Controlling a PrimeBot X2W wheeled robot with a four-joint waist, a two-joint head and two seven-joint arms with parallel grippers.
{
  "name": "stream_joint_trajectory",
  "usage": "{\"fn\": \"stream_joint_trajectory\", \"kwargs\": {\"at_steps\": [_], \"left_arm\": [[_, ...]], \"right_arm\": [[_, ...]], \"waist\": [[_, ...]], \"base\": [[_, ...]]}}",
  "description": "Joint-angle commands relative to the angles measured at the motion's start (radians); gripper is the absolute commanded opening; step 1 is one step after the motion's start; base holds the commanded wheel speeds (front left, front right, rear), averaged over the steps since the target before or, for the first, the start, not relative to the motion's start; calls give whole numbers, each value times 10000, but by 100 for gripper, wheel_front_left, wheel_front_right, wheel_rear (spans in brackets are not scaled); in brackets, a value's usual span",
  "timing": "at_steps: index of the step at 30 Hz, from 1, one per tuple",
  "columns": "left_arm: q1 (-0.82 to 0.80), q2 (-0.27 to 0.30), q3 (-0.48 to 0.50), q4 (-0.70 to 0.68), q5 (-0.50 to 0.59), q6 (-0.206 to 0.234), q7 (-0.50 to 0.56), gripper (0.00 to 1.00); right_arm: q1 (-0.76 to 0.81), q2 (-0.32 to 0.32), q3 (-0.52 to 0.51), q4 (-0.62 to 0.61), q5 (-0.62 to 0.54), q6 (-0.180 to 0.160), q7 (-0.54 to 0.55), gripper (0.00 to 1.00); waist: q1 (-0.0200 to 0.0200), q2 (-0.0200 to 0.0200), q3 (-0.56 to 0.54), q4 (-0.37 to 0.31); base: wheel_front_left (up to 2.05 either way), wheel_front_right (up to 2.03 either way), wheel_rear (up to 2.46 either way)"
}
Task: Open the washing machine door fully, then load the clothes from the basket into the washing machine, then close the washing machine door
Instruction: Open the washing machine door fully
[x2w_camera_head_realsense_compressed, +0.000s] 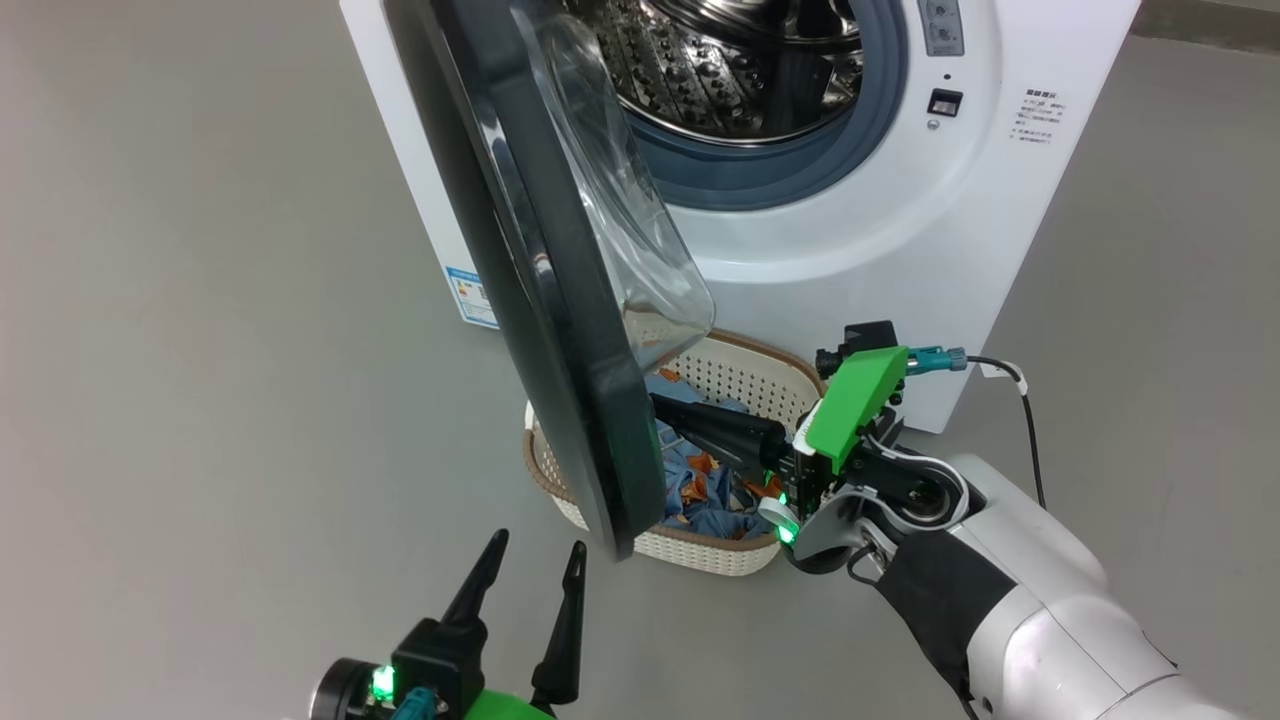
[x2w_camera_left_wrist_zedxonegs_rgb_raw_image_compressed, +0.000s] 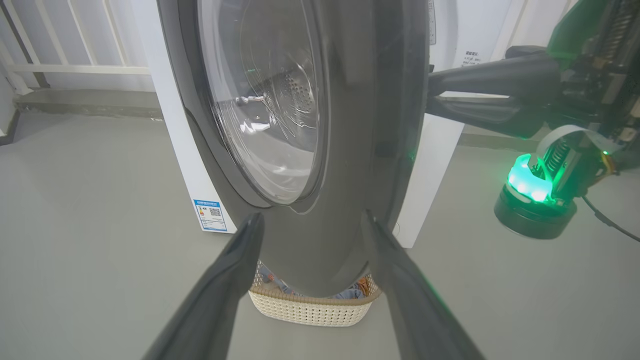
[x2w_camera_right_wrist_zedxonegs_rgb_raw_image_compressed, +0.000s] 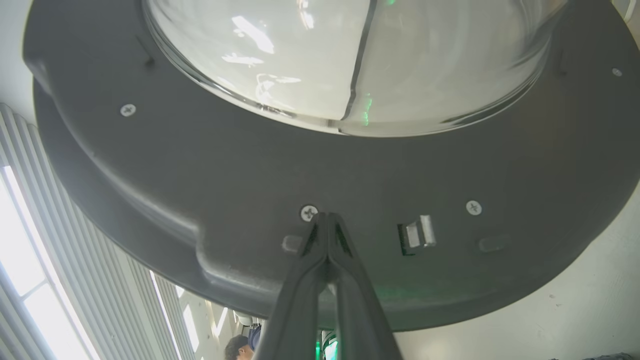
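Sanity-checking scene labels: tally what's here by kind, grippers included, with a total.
White front-loading washing machine: 1
Round black-rimmed door with clear glass bowl window: 1
Cream-white perforated plastic basket: 1
Heap of light blue and orange clothes in the basket: 1, pieces uncountable
Dark two-fingered grippers: 2 (left gripper open, right gripper shut)
Total: 6

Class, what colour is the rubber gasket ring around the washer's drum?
Grey-blue. The gasket shows best in the head view.
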Motion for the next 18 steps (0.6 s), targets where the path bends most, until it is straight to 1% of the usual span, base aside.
{"fn": "stream_joint_trajectory", "kwargs": {"at_steps": [1,5,10,14,15,16,17,18], "left_arm": [[-37,89,365,-203,87,-2,-65,100],[7,89,519,-221,106,30,-65,100],[44,89,830,-196,152,3,-65,100],[142,89,1201,-146,269,-56,-65,100],[178,89,1299,-129,299,-65,-65,100],[257,89,1501,-118,360,-82,-65,100],[257,89,1501,-118,360,-82,-65,100],[295,89,1594,-123,391,-98,-65,100]], "right_arm": [[83,315,164,-303,81,17,-131,0],[50,289,89,-235,-17,17,-347,0],[200,24,22,-331,-359,17,-731,0],[544,-391,72,-668,-1015,17,-1334,0],[641,-505,100,-852,-1233,17,-1526,0],[866,-779,193,-1311,-1805,17,-2044,0],[866,-779,193,-1311,-1805,17,-2044,0],[992,-939,275,-1579,-2167,17,-2355,0]], "waist": [[0,0,-11,-55],[0,0,-97,-228],[0,0,-307,-449],[0,0,-590,-716],[0,0,-655,-795],[0,0,-776,-974],[0,0,-776,-974],[0,0,-834,-1065]], "base": [[0,0,0],[0,0,0],[0,0,0],[0,0,0],[0,0,0],[0,0,0],[0,0,0],[0,0,0]]}}
